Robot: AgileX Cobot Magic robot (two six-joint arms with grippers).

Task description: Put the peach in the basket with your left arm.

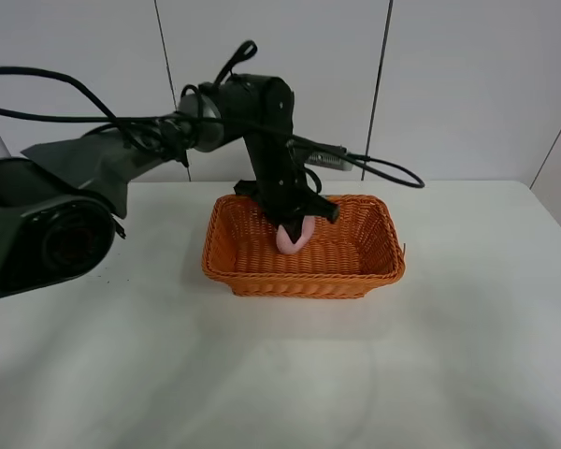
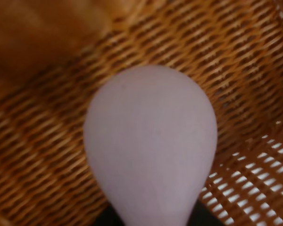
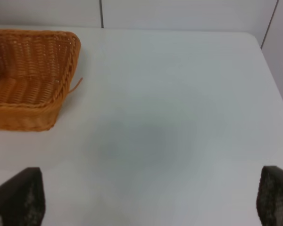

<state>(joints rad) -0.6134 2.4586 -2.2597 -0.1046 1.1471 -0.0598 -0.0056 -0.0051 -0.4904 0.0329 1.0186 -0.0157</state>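
Note:
The orange wicker basket [image 1: 304,278] stands on the white table, at the middle toward the back. My left gripper [image 1: 295,224] reaches down into it from above and is shut on the pale-pink peach [image 1: 292,239], which hangs inside the basket, just above or at its floor. In the left wrist view the peach [image 2: 151,146] fills the middle, with the basket's weave [image 2: 37,141] close behind it. My right gripper [image 3: 151,202] is open and empty over bare table to the right of the basket [image 3: 37,110]; it is out of the exterior high view.
The white table [image 1: 280,374] spreads around the basket, with a grey panelled wall behind. The left arm and its black cables [image 1: 93,117] stretch from the left edge over the back left of the table. The table's right edge [image 3: 273,80] lies beyond the right gripper.

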